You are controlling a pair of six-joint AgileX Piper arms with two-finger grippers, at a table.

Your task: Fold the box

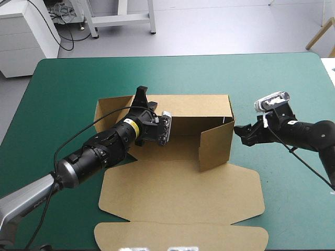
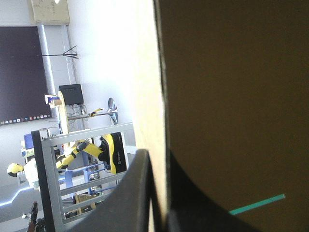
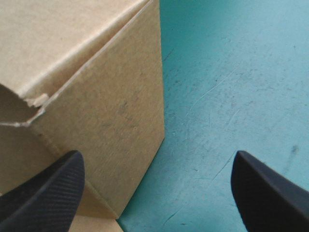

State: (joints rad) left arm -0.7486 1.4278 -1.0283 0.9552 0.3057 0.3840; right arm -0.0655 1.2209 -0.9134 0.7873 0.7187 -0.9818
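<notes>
The brown box point(image 1: 178, 172) lies mid-table with its back wall point(image 1: 193, 107) and right wall point(image 1: 215, 146) raised, and its lid point(image 1: 178, 209) flat toward the near edge. My left gripper point(image 1: 141, 97) sits at the back-left corner, shut on the box's upright board. In the left wrist view that gripper point(image 2: 161, 193) pinches the board's edge point(image 2: 231, 96) between its black fingers. My right gripper point(image 1: 242, 133) hovers just outside the right wall, open. In the right wrist view the gripper point(image 3: 154, 193) faces the box's outer corner point(image 3: 96, 87), with one finger point(image 3: 43, 188) in front of the wall.
Bare teal-green cover point(image 1: 261, 73) stretches beyond the box and to both sides of it. Under the right gripper there is cover point(image 3: 231, 96) only. The lid's front flap point(image 1: 180, 235) reaches almost to the table's near edge.
</notes>
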